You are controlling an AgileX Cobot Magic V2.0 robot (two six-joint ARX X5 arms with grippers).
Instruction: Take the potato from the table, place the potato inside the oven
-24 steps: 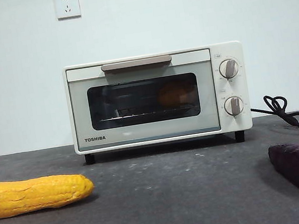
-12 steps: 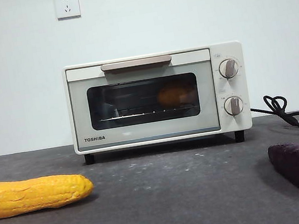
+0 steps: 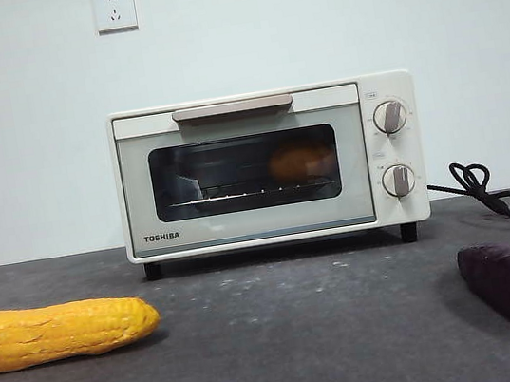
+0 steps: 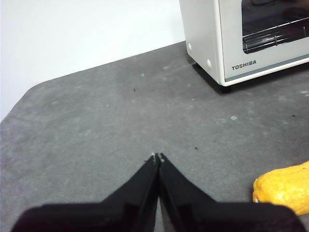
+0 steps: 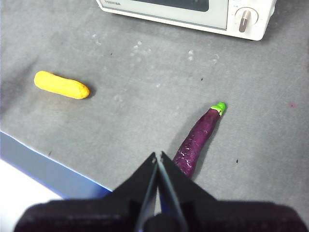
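the potato (image 3: 301,161) is sitting inside the oven (image 3: 269,168), behind the dark glass, on the wire rack, toward the side with the two knobs. it is showing only as a dim orange lump, so its shape is hard to tell. the oven door is looking shut, with the handle up at the top.

both arms are waiting away from the oven. the left gripper (image 4: 157,156) is hanging over a bare part of the table (image 4: 96,135), with its two jaws pressed together and nothing between them. the oven's corner is sitting well apart from it, and the end of the corn (image 4: 285,188) is lying near it. the right gripper (image 5: 157,155) is hanging high over the table with its jaws pressed together too, holding nothing. the purple vegetable with the green tip (image 5: 199,139) is lying just beside its tips, and the oven is far off past it.

so the potato is not lying near either set of jaws. it is resting in the oven, away from both. the job is looking done, since the potato is already where it should be. if any move is coming, i think it is only the arms keeping back.

in the front view the corn and the purple vegetable are lying on the table, well apart from each other, in front of the oven.
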